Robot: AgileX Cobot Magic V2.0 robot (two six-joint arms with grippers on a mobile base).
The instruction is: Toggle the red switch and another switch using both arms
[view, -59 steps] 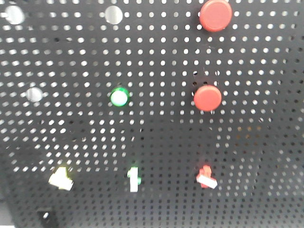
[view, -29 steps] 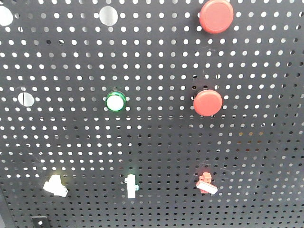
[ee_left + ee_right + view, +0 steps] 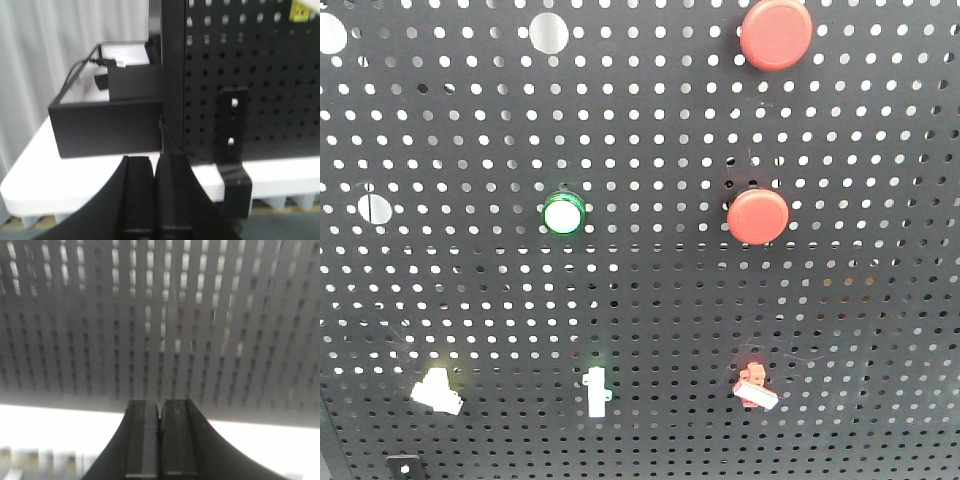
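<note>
Left gripper: jaws closed together, nothing between them, low in front of the pegboard's bottom left corner, where a black box sits on the white table. Right gripper: also pinched closed and empty, facing the blurred board's lower edge. Neither is near a switch, and no arm shows in the front view. On the bottom row there, the red switch sits at the right with its white tip angled down-right, the pale yellow-white switch at the left, and the green-white toggle between them. Round red buttons and a green lamp sit higher up. Change: a second ago the front view was blurred and framed differently, and since half a second ago it is sharp and identical, so the view has settled. The levers look unmoved. Judgement: nothing toggled yet, and both grippers need to rise to the bottom row.
</note>
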